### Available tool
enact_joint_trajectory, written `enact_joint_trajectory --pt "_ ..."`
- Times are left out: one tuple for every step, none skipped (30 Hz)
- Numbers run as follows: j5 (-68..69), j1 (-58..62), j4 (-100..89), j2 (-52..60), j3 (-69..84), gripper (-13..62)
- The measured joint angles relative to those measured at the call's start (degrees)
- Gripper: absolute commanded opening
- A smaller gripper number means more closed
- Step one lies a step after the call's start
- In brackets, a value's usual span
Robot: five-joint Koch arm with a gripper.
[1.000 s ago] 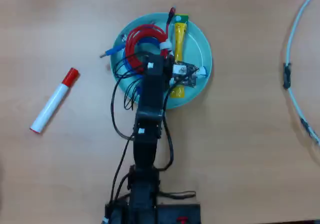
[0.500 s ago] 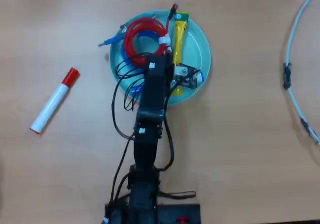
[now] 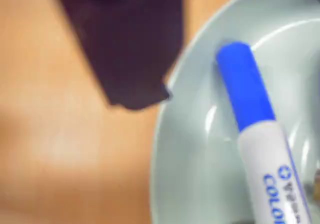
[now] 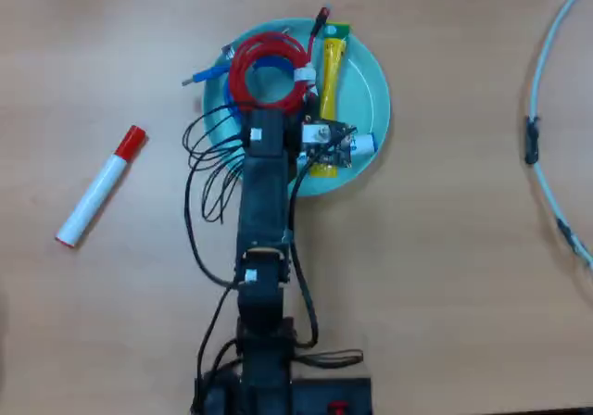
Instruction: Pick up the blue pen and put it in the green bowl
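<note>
The blue pen (image 3: 250, 104), a white barrel with a blue cap and blue print, lies inside the green bowl (image 3: 180, 159) with its cap against the bowl's wall. In the wrist view one dark finger (image 3: 130, 59) hangs over the bowl's rim, left of the pen, with a clear gap between them. The overhead view has my gripper (image 4: 324, 144) open over the lower part of the green bowl (image 4: 366, 81). Only the white end of the blue pen (image 4: 364, 144) pokes out to its right. Nothing is held.
Inside the bowl also lie a yellow tube (image 4: 331, 72) and a coil of red and blue cables (image 4: 269, 72). A red-capped white marker (image 4: 100, 186) lies on the table at the left. A pale cable (image 4: 547, 109) curves along the right edge. The arm's base (image 4: 269, 378) is at the bottom.
The arm's links have swung a little to the left and straightened. The gripper stays over the bowl's lower part, and the pen's white end now shows beside it.
</note>
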Motion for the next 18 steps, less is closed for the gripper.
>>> enact_joint_trajectory --pt "2.2 -0.3 0.3 0.4 0.2 29.5" --pt "4.8 -0.7 0.4 0.5 0.5 23.8" --pt "7.7 -1.4 0.4 0.5 1.1 17.6" --pt "10.8 -2.3 0.4 0.5 1.7 10.5" --pt "13.9 -3.4 0.3 0.5 2.0 3.1" --pt "16.7 -4.5 0.4 0.5 2.1 -4.3" --pt "19.4 -5.8 0.4 0.8 2.1 -9.6" --pt "21.4 -7.4 0.4 1.1 2.2 -8.7" --pt "22.8 -9.7 0.4 1.7 2.2 -6.3" --pt "23.7 -12.2 0.4 1.9 2.3 -5.9" --pt "24.3 -14.9 0.4 2.0 2.3 -6.3" --pt "24.6 -17.3 0.4 2.0 2.6 -6.5" --pt "24.8 -19.3 0.4 2.0 3.9 -6.4" --pt "24.8 -20.8 0.4 2.0 5.0 -6.0" --pt "24.9 -22.1 0.4 2.0 5.9 -5.4" --pt "25.2 -23.1 0.4 2.0 6.9 -4.3" --pt "26.6 -24.3 0.1 2.1 8.2 -3.2" --pt "28.7 -25.8 -0.7 2.1 10.1 -2.5"
